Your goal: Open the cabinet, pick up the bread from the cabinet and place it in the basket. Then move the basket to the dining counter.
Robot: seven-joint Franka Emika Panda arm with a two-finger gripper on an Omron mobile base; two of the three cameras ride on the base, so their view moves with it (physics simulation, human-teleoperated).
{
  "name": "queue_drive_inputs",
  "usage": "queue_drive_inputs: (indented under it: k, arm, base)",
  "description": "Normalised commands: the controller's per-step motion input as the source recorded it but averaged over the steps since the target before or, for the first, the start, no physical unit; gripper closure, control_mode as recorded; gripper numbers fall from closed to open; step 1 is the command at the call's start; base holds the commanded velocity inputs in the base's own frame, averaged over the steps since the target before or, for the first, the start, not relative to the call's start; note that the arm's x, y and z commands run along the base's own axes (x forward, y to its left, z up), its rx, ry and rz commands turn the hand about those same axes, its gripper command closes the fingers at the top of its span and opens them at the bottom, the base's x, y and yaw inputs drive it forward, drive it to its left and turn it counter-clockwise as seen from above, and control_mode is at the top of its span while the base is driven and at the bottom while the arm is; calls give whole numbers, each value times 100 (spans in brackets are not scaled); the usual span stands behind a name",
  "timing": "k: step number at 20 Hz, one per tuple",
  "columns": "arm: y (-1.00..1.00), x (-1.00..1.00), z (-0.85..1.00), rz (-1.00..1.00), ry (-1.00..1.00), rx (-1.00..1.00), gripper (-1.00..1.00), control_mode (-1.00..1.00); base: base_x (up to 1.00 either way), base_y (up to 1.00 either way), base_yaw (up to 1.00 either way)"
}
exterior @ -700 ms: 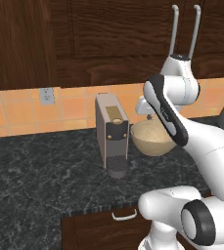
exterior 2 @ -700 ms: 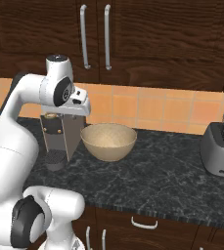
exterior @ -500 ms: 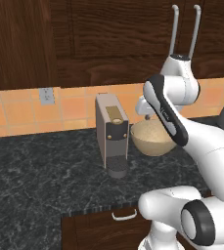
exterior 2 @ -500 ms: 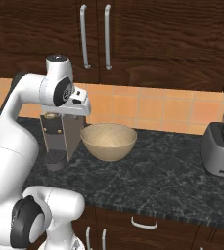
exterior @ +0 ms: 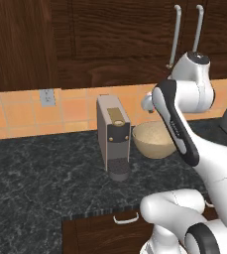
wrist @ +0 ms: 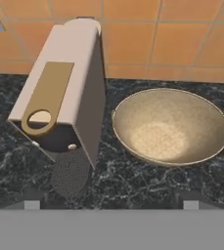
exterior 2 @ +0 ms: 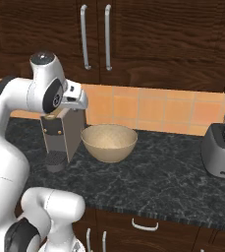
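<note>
The cabinet [exterior 2: 133,34] hangs above the counter with both doors shut, its pale bar handles [exterior 2: 84,37] side by side. The same doors appear at the upper right of the left base view [exterior: 135,30]. The bread is hidden. The tan basket [exterior 2: 109,141] stands empty on the black counter, right of the coffee machine [exterior: 154,139] [wrist: 169,127]. My gripper [wrist: 111,204] hovers above the counter, looking down on the coffee machine and basket. Its jaws stand wide open with nothing between them. The dining counter is out of view.
A beige coffee machine [exterior 2: 62,133] [wrist: 59,97] stands just left of the basket. A grey toaster [exterior 2: 224,150] sits at the far right of the black granite counter [exterior 2: 158,182]. Drawers with small handles [exterior 2: 144,225] lie below the counter edge.
</note>
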Motion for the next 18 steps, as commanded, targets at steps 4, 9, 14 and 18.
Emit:
queue_drive_inputs:
  k: [4,9,14,18]
  arm:
    - [-45,-3,100,-4,-25,0,-100,-100]
    - [-41,0,98,-8,-14,0,-100,-100]
    - [-27,13,47,-3,-18,2,-100,-100]
    - [-9,9,31,-6,-32,5,-100,-100]
  base:
    - [0,0,0]
    - [0,0,0]
    - [0,0,0]
    - [0,0,0]
